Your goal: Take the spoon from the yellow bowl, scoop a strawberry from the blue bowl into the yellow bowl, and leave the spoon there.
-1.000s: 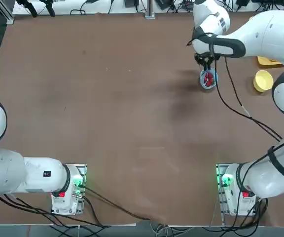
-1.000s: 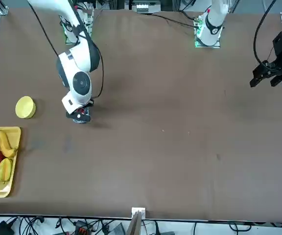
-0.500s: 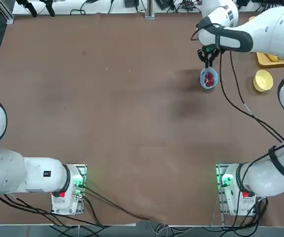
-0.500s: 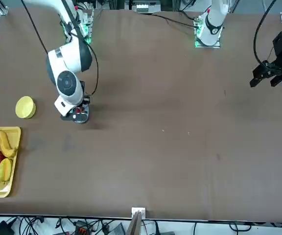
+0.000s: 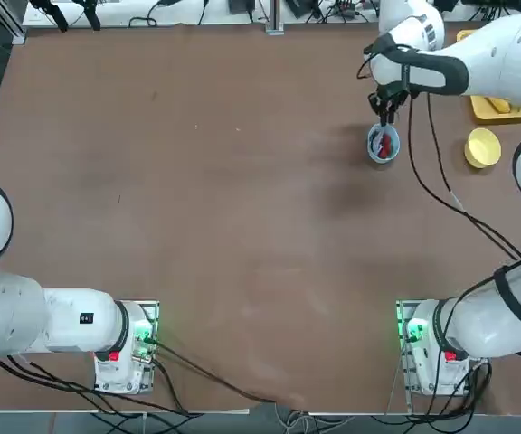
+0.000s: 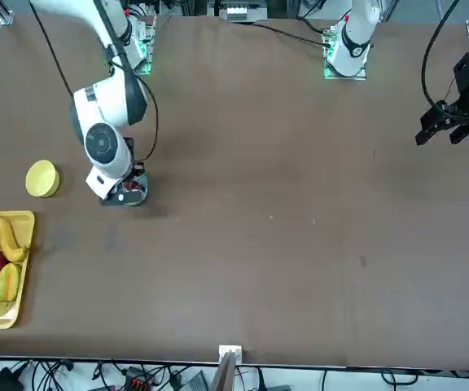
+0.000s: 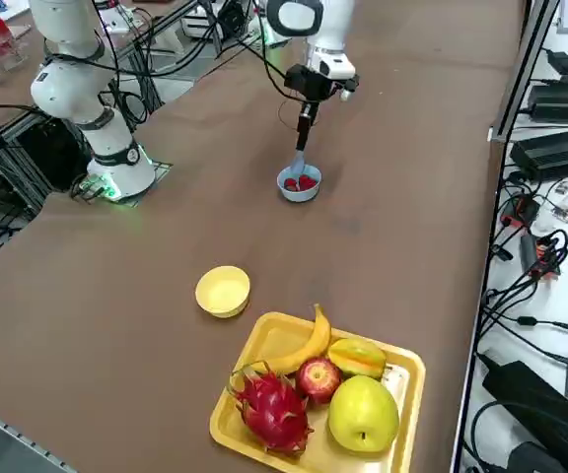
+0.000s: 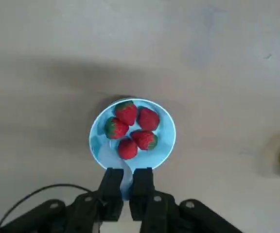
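The right gripper hung directly over the blue bowl, fingers clamped narrow on the handle of the spoon, and that was the grip you would want for scooping: handle pinched high, bowl end dangling down toward the fruit. In the side view the spoon hung near-vertical from the gripper, its tip right at the rim of the blue bowl; whether it touched, I could not tell. The wrist view showed the pale spoon running from between the fingers down onto the near inside wall of the bowl, just beside the strawberries, five or so bunched in the middle. Nothing sat on the spoon yet, so my read was that the scoop itself was not done.

The blue bowl stood toward the far right part of the table, and the yellow bowl waited nearer the right edge, apart from it and empty. That was a short carry sideways, which is presumably why the two were set close. The yellow tray of fruit, with the banana and apple, lay beyond the yellow bowl at the far right corner, no part of this job.

The risk, as I judged it: a steep spoon would push the berries around rather than get under one, so it would need to tilt flatter.
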Robot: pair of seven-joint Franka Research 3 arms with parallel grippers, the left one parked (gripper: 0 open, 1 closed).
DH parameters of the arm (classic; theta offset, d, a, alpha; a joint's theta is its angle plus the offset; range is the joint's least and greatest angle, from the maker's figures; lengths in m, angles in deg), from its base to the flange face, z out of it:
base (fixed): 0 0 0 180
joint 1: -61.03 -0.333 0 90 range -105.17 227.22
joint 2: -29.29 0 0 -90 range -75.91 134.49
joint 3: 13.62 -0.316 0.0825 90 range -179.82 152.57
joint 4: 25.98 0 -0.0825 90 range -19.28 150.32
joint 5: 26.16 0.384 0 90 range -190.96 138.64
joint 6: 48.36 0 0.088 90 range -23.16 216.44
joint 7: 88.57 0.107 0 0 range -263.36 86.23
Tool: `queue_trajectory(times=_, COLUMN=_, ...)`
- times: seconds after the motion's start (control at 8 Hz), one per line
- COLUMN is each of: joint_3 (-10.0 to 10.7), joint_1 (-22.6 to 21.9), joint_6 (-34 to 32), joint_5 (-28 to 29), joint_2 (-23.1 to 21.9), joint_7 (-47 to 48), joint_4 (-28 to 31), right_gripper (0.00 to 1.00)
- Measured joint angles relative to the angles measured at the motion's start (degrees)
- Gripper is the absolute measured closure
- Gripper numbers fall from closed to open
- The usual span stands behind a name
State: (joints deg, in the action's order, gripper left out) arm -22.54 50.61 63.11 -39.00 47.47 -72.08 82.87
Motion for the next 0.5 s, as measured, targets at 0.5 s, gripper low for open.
queue_trajectory(times=0.5, joint_3=0.0, joint_1=0.6, joint_6=1.9, joint_5=2.5, joint_2=0.0, joint_7=-0.3, joint_4=0.2, right_gripper=0.89)
